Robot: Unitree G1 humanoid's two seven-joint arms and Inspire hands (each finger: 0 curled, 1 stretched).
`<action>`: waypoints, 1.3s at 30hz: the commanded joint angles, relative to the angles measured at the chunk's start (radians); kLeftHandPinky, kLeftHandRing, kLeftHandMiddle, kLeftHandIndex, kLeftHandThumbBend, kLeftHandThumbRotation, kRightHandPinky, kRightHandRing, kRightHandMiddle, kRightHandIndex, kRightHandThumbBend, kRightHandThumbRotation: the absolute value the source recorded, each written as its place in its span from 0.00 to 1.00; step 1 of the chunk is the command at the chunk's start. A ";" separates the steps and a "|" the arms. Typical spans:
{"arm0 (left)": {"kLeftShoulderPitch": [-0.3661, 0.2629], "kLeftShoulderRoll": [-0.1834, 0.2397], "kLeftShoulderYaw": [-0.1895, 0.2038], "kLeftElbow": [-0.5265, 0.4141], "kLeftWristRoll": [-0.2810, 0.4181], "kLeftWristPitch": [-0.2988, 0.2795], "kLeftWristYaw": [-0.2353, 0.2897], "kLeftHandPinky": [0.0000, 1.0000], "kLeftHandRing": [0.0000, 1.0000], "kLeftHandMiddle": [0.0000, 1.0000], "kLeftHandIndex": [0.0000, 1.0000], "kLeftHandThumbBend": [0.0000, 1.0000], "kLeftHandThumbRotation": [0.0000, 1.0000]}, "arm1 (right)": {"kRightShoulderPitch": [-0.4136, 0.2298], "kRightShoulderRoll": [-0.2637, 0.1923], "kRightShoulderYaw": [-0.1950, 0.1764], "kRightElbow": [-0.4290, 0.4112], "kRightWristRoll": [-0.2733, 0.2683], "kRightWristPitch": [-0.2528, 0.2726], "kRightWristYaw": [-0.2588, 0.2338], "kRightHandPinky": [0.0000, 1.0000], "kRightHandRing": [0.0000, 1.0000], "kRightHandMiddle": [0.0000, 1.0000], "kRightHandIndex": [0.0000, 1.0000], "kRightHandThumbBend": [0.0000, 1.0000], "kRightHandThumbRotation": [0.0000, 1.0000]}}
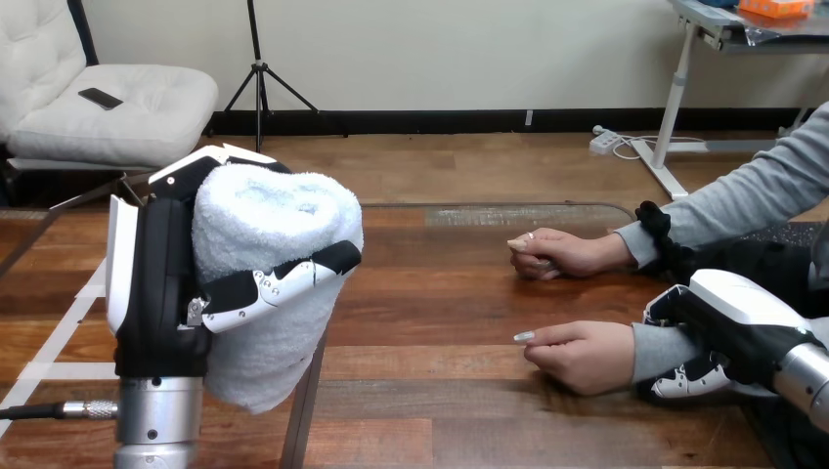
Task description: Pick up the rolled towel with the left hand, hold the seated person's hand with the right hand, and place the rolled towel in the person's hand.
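From the head view, the left hand (156,283) is up in the air at the left side, above the tabletop (440,293). It is closed around the rolled towel (279,210). The towel is pale blue and fluffy, and it stands up tall in the hand. The fingers (283,278) wrap across the front of the towel and press into it. The towel does not touch the tabletop.

At the right side, the person's near hand (582,354) rests on the tabletop. It is loosely curled, with one finger pointing to the left. The right hand (728,332) sits on that arm's wrist (650,352), just behind the near hand. Its white back lies over the grey sleeve, and its fingers (684,381) curl under the wrist, so it is gripping the wrist.

The person's far hand (562,254) lies further back on the tabletop, apart from both robot hands. The towel is well apart from both of the person's hands.
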 commanded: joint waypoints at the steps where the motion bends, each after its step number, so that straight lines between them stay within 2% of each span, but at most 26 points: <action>1: -0.065 0.002 0.018 -0.009 -0.008 -0.024 0.003 0.30 0.34 0.39 0.39 0.70 0.00 | -0.065 0.001 0.002 0.012 0.021 -0.031 -0.018 0.22 0.27 0.33 0.33 0.52 0.00; 19: -0.060 -0.001 0.018 -0.013 -0.005 -0.019 0.003 0.30 0.35 0.39 0.39 0.70 0.00 | -0.065 0.001 -0.011 0.012 0.041 -0.048 -0.012 0.21 0.26 0.32 0.32 0.49 0.00; 26: -0.058 -0.003 0.018 -0.015 0.000 -0.019 0.005 0.30 0.35 0.39 0.39 0.70 0.00 | -0.063 -0.002 -0.020 0.002 0.070 -0.064 0.006 0.22 0.27 0.33 0.34 0.49 0.00; 39: -0.056 -0.006 0.017 -0.013 0.005 -0.020 0.009 0.30 0.35 0.39 0.39 0.70 0.00 | -0.067 -0.011 -0.022 -0.022 0.106 -0.060 0.045 0.21 0.25 0.31 0.35 0.46 0.00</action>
